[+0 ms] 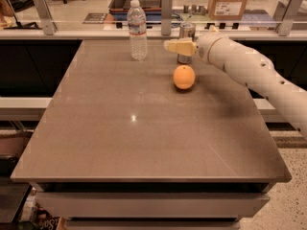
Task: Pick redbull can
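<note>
The redbull can (186, 31), slim and silver with darker panels, stands upright near the table's far edge, right of centre. My gripper (181, 46) reaches in from the right at the can's mid height and crosses in front of it, hiding its middle. The can's top rim and base show above and below the gripper. The white arm (249, 71) stretches from the right edge of the view to the can.
A clear water bottle (138, 30) with a white cap stands left of the can. An orange (184, 77) lies just in front of the can, below the gripper. The brown table (144, 138) has a rail with posts (166, 8) behind its far edge.
</note>
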